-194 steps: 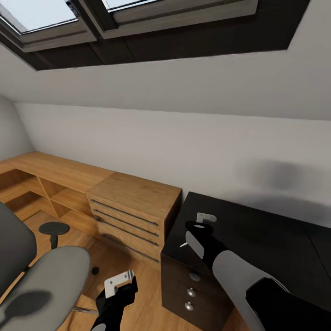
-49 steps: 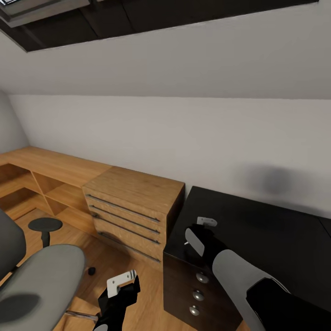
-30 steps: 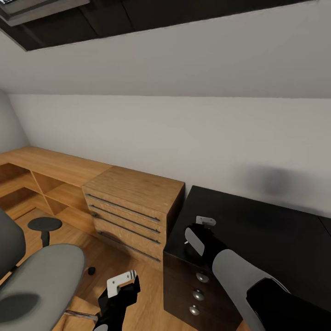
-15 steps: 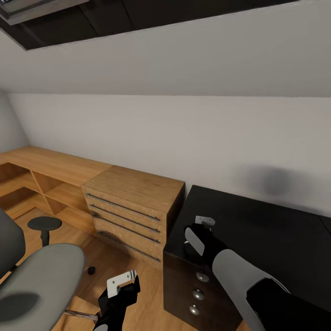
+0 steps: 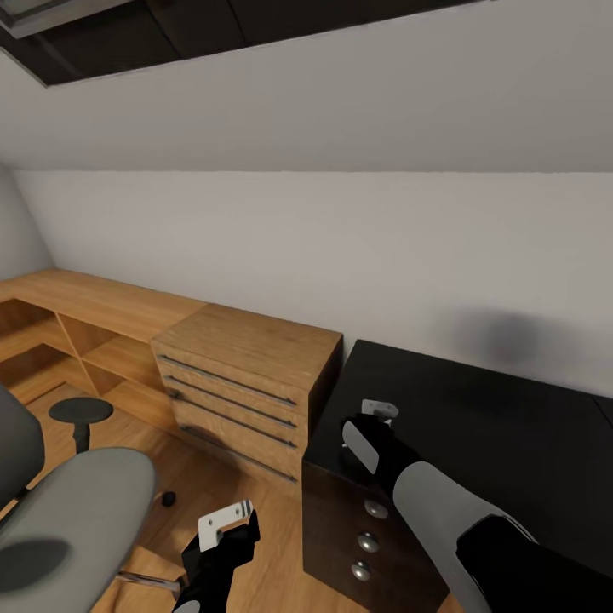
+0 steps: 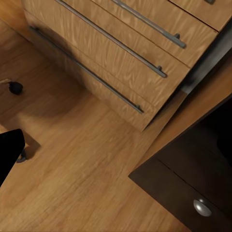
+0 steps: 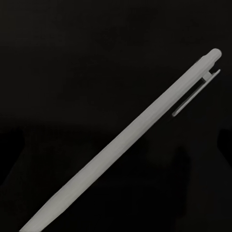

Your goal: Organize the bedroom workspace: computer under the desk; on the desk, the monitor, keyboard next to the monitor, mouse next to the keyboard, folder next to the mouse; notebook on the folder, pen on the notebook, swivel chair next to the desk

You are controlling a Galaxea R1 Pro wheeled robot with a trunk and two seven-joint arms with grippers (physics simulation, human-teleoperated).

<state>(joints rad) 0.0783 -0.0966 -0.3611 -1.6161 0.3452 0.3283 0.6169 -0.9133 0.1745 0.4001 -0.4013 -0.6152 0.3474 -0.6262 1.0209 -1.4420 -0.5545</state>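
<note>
Pen [image 7: 128,140] is seen close up in the right wrist view as a white stick against the black desk top [image 7: 72,58], its long axis running from about 7 o'clock to 1 o'clock, the clipped cap end at 1 o'clock. In an earlier head view a thin pale tip was seen projecting from the right gripper [image 5: 368,421] toward 8 o'clock. The fingers themselves are hidden from the wrist camera, so whether the pen is clamped or how wide the jaws stand cannot be told.

From the left of the head view: the swivel chair [image 5: 72,511], grey, is placed at 8 o'clock; the left gripper [image 5: 223,521] is held low over the wood floor [image 6: 72,169], its jaw spacing not readable; a light-wood drawer chest [image 5: 247,392] is set against the desk [image 5: 477,426], whose drawers carry round silver knobs [image 5: 368,541].
</note>
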